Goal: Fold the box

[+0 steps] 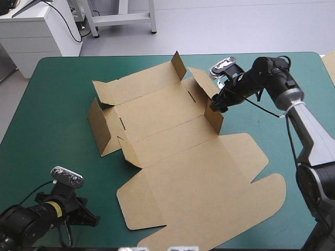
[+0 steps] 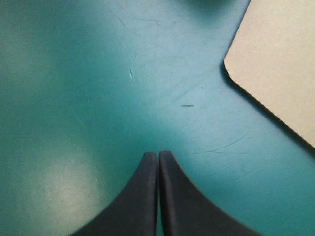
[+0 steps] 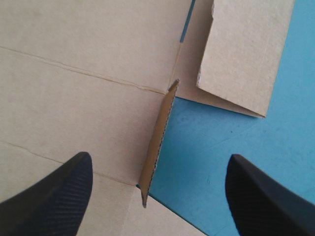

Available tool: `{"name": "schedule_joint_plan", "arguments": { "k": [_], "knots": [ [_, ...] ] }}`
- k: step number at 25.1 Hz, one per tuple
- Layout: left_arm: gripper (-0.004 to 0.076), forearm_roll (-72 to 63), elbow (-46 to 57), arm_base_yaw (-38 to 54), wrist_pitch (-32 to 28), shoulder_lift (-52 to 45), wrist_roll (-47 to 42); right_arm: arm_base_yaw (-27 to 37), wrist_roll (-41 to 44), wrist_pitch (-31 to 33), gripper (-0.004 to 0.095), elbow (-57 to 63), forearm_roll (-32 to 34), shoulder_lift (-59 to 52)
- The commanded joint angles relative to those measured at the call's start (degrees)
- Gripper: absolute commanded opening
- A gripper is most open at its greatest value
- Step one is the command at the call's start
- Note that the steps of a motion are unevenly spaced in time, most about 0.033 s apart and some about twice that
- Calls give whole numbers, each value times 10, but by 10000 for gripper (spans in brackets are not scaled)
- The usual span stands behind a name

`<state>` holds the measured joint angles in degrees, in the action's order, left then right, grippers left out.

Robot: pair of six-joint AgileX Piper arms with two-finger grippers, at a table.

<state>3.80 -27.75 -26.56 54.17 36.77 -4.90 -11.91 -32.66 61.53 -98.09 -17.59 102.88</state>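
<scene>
The brown box (image 1: 172, 136) lies mostly flat at the table's middle, its lid (image 1: 209, 193) spread toward the front edge. The left side wall (image 1: 98, 125) and several short flaps stand up. My right gripper (image 1: 215, 104) hovers open over the right side flap (image 1: 213, 117). In the right wrist view that flap (image 3: 157, 142) stands on edge between the black fingers of the right gripper (image 3: 160, 156), touching neither. My left gripper (image 1: 86, 217) is low at the front left, shut and empty. The left gripper (image 2: 158, 155) is over bare cover, a lid corner (image 2: 280, 59) ahead and to one side.
Bare teal-green cover (image 1: 52, 104) stretches along the left side and at the far right corner (image 1: 298, 68). A strip of pale brown board (image 1: 330, 63) shows at the table's right edge.
</scene>
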Motion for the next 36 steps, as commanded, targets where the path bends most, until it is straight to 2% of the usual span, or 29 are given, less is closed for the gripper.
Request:
{"name": "schedule_joint_plan", "arguments": {
  "k": [1,7,14,33,36],
  "knots": [
    [-8,1,-18,-4,-24,-1,-4,-9,35,14,700,-44,47,6],
    [-8,1,-18,-4,-24,-1,-4,-12,37,14,700,-56,34,54],
    [-8,-1,-18,-4,-22,-1,-4,-23,34,-16,684,-66,22,82],
    [-8,-1,-18,-4,-20,-1,-4,-23,32,-3,77,-67,18,112],
    [-8,-1,-18,-4,-20,-1,-4,-23,5,-7,-18,-68,20,112]
  ]
}}
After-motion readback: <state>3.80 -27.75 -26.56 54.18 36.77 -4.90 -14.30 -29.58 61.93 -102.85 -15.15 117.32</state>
